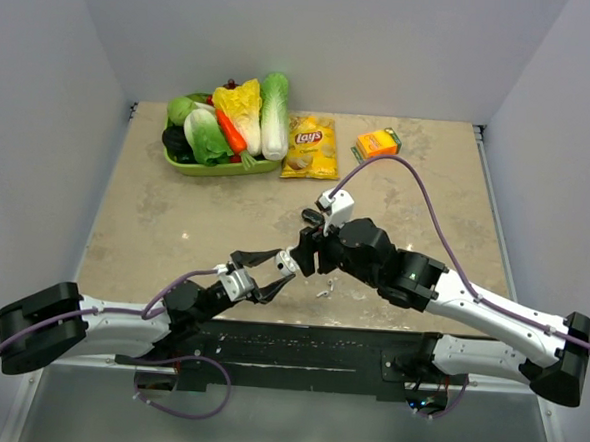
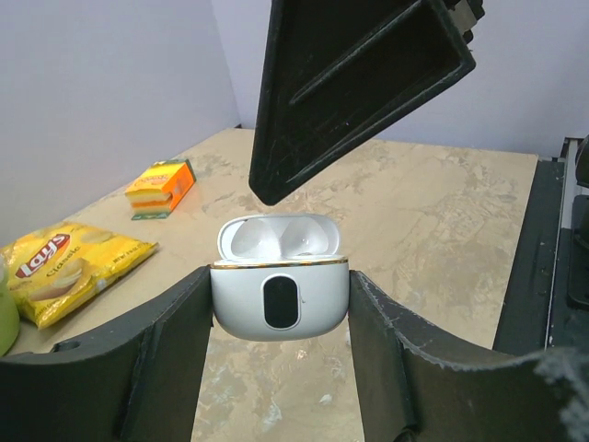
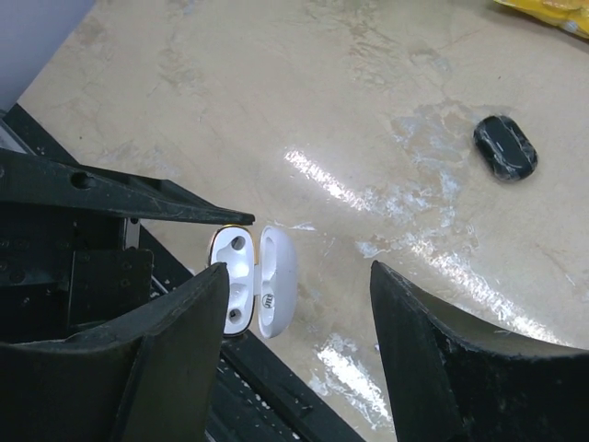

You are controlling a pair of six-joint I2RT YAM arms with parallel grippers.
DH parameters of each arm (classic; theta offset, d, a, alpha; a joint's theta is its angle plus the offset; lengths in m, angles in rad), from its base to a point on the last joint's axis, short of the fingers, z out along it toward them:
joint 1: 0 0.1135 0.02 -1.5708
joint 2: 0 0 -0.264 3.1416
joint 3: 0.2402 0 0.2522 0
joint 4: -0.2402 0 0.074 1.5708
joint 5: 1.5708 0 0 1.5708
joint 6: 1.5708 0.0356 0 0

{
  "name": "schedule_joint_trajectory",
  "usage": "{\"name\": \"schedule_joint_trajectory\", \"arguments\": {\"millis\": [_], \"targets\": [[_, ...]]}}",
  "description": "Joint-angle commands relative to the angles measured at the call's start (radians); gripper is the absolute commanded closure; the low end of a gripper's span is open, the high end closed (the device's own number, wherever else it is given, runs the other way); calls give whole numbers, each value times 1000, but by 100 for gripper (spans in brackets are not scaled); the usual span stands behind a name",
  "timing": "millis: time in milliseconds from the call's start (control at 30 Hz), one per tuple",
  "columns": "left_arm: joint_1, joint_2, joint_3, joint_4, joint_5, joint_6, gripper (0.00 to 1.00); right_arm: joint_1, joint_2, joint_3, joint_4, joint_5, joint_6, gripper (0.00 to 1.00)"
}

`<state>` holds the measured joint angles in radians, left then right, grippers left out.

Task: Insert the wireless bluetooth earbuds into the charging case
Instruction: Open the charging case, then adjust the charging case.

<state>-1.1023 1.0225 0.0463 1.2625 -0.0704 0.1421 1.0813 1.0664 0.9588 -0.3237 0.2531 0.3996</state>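
A: Anything readable?
B: Just the red "Lay's" logo on the yellow chip bag, off to the left in the left claw's own view.
A: The charging case in that claw?
B: Its mark is too small to read.

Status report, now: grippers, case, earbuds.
Left gripper shut on open white case, sockets empty. Right gripper over it, jaws open, empty. Both earbuds out of the case.
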Motion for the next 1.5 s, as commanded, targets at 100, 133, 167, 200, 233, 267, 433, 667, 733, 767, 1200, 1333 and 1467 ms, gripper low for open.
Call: {"name": "schedule_joint_trajectory", "arguments": {"millis": [100, 133, 167, 200, 233, 267, 433, 667, 733, 767, 1200, 1333, 1467], "targets": [[-7, 7, -19, 238, -18, -2, 100, -1, -25, -12, 77, 18, 19, 40], [-7, 4, -22, 235, -26, -6, 100, -1, -35, -15, 75, 49, 27, 41], [-7, -4, -23, 232, -34, -9, 100, -1, -67, -22, 75, 128, 39, 42], [-8, -10, -25, 229, -52, -12, 100, -1, -84, -38, 71, 174, 44, 42], [-8, -15, -28, 219, -68, -12, 100, -3, -103, -48, 65, 214, 51, 42], [-10, -27, -31, 212, -115, -16, 100, -6, -136, -58, 54, 288, 62, 42], [-11, -52, -36, 193, -264, -55, 100, -85, -180, -222, 40, 295, 120, 42], [-11, -36, -8, 204, -310, -241, 100, -92, -224, -417, 106, 262, 215, 44], [-11, -22, -39, 285, -310, -269, 100, -92, -247, -427, 103, 278, 219, 44], [-8, -13, -46, 322, -263, -257, 100, -92, -253, -425, 101, 284, 217, 44], [-7, 132, -81, 515, 3, -70, 100, -92, -290, -322, 161, 117, 179, 35], [-13, 163, -103, 591, 20, -16, 100, -96, -272, -255, 167, 23, 203, 31], [-24, 169, -83, 577, 46, 10, 100, -112, -180, -189, 159, -61, 234, 32]]}}
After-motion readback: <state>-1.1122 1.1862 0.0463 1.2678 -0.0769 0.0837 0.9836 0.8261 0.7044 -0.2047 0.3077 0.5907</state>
